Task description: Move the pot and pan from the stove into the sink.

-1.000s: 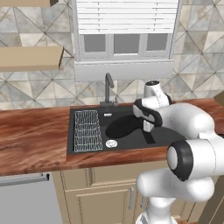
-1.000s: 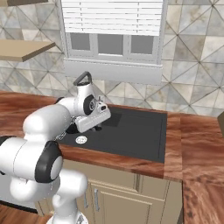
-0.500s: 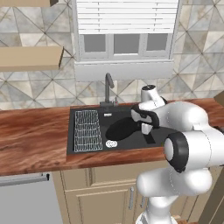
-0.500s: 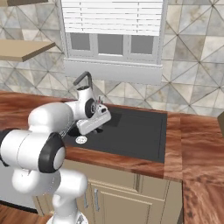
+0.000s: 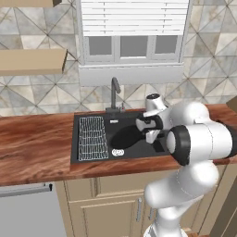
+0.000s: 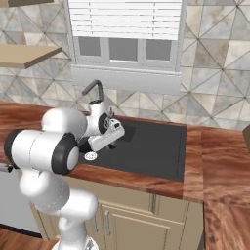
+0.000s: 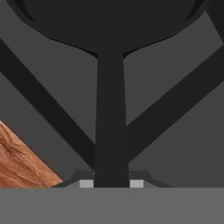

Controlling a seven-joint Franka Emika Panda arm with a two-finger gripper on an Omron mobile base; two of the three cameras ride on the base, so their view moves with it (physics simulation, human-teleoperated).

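Here the claw [image 7: 111, 183] grips the pan [image 5: 126, 137] narrowly by its handle; below it lies the sink [image 5: 157, 147] basin, so lower level before releasing.

One pan [image 5: 126, 137], one sink [image 5: 90, 157]

- the pan [image 7: 110, 87]: matt black all over, smooth, with no shine on handle or bowl;
- the sink [image 5: 155, 146]: flat matt black;
- wire rack [image 5: 92, 137]: thin pale metal mesh;
- counter [image 5: 34, 143]: reddish-brown wood, streaky grain, slight sheen;
- faucet [image 5: 114, 91]: dark metal;
- wall [image 6: 215, 63]: grey stone-look tiles, mottled
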